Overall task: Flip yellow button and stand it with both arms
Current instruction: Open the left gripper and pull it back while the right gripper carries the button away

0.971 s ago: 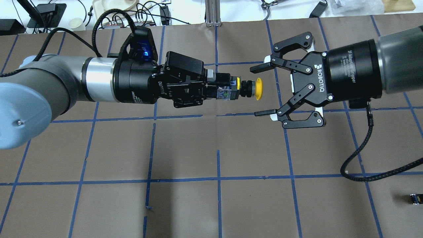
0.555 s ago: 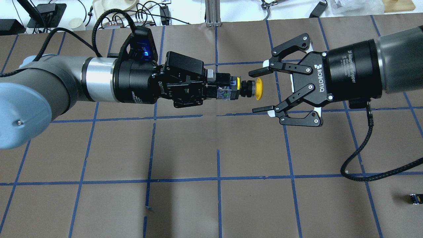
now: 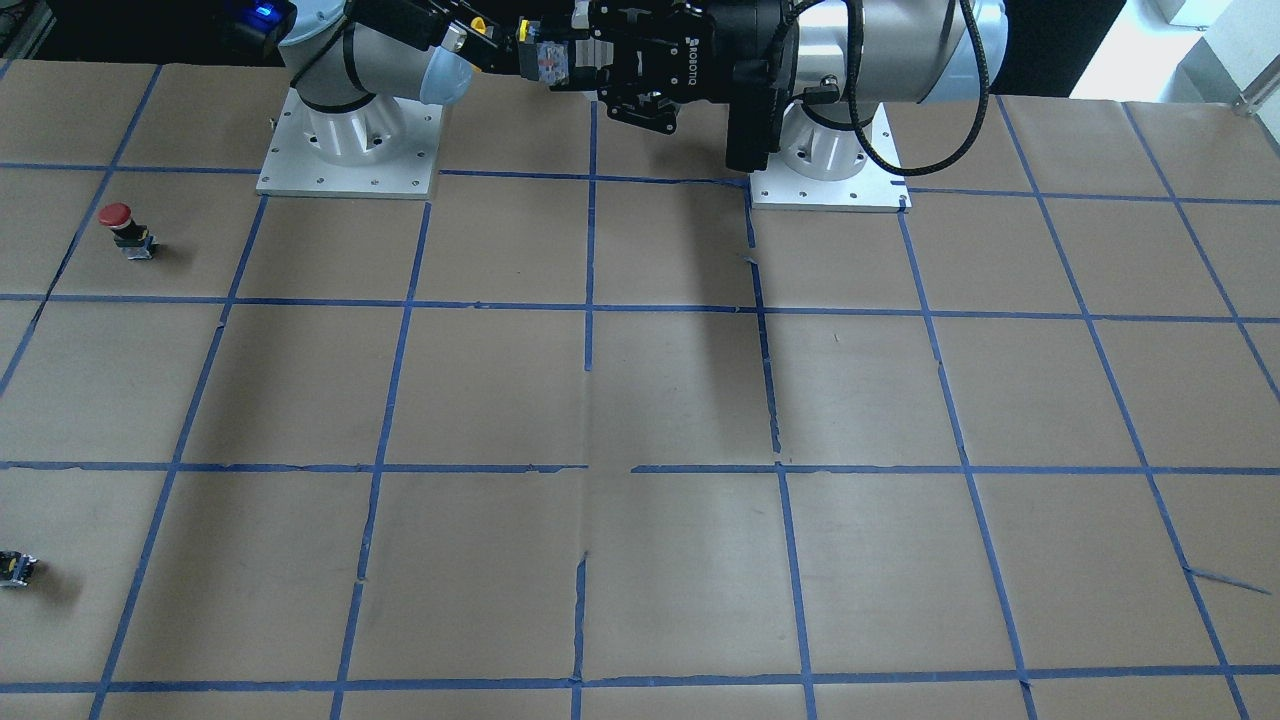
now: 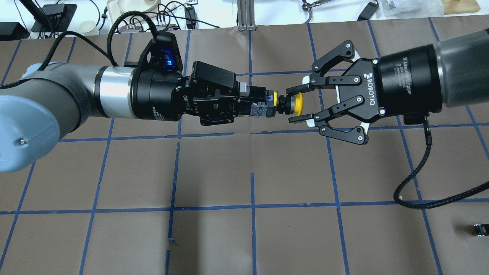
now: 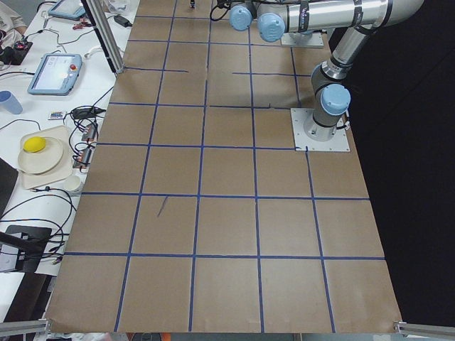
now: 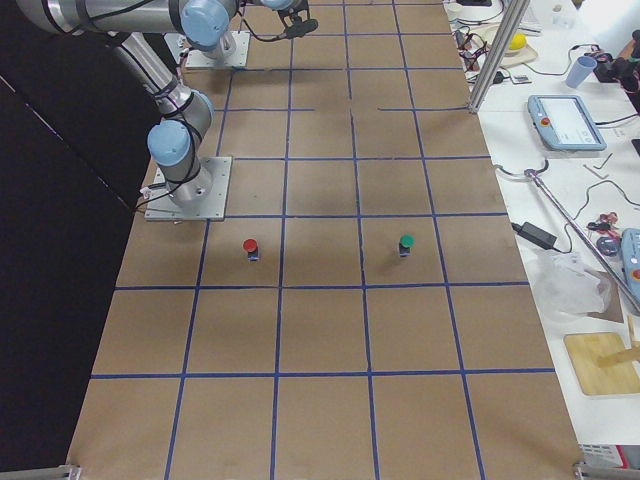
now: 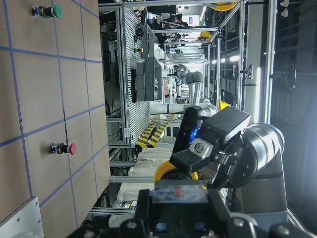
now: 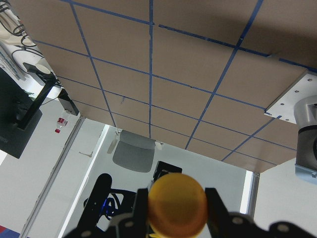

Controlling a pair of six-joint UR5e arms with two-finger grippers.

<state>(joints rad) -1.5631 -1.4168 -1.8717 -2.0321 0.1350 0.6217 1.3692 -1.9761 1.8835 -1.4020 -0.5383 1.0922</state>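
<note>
The yellow button point(image 4: 297, 104) is held level in the air, its round yellow cap facing my right arm. My left gripper point(image 4: 250, 104) is shut on its black and silver switch body. My right gripper point(image 4: 296, 104) faces it, its jaws drawn in close on both sides of the cap, with only a sliver of gap showing. In the right wrist view the cap point(image 8: 178, 203) sits between the two fingers point(image 8: 141, 210). In the left wrist view the cap point(image 7: 167, 174) shows just past the switch body, with the right gripper behind it.
A red-capped button point(image 3: 118, 218) stands on the brown papered table point(image 4: 252, 236) on my right side, also in the exterior right view point(image 6: 250, 247) beside a green-capped one point(image 6: 406, 243). The black-silver body of a capped button shows near the right front edge.
My right gripper has narrowed its jaws around the yellow cap. The left arm and the button have stayed still.
</note>
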